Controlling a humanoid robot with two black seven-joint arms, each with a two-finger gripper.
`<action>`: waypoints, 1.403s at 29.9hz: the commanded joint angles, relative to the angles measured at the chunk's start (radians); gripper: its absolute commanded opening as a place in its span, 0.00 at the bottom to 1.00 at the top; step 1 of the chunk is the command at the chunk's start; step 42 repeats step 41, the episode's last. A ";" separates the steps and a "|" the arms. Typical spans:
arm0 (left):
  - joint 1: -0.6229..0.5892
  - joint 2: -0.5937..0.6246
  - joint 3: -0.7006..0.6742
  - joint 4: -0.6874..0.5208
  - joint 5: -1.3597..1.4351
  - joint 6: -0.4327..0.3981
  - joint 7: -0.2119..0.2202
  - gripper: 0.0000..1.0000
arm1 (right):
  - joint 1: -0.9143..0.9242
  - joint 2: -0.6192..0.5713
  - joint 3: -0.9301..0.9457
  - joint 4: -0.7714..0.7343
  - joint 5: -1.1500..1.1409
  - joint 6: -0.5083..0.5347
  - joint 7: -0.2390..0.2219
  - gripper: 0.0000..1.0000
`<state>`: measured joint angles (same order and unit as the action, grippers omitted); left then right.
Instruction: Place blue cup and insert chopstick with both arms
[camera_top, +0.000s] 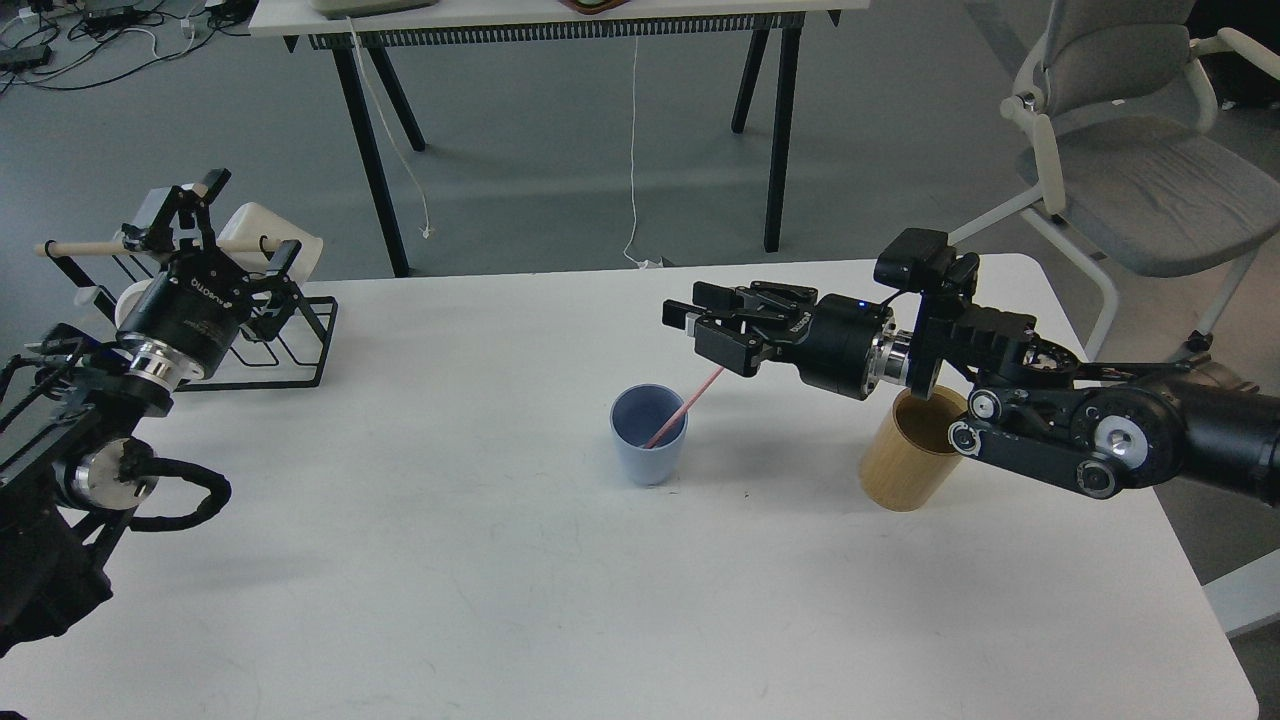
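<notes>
The blue cup (648, 436) is standing upright near the middle of the white table (500, 600), pale and tapering toward its base. The pink chopstick (686, 404) is leaning inside it, its lower end in the cup and its upper end slanting up to the right into the right claw (712, 335), which is reaching in sideways above the cup's right rim; its fingers are crowding around the stick's top, though I cannot tell whether they are pinching it. Just behind that arm, a tan wooden holder (905, 465) is standing on the table. At the far left the left claw (178, 215) is hanging over a black rack (290, 340) with white mugs (270, 240); its grip is unclear. Beyond the table, grey floor (560, 170) is showing, with another table (560, 25) and a grey chair (1140, 150).
</notes>
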<state>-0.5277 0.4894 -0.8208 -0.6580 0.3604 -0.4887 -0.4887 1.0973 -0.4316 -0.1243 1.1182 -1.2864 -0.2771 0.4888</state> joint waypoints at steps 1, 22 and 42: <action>0.000 -0.002 0.002 0.000 0.000 0.000 0.000 0.99 | 0.003 -0.024 0.064 0.058 0.042 -0.004 0.000 0.97; -0.037 -0.006 0.002 -0.060 -0.006 0.000 0.000 0.99 | -0.461 -0.194 0.742 -0.027 0.995 0.766 0.000 0.98; 0.017 -0.014 0.003 -0.084 0.000 0.000 0.000 0.99 | -0.476 -0.105 0.874 -0.155 1.044 0.766 0.000 0.99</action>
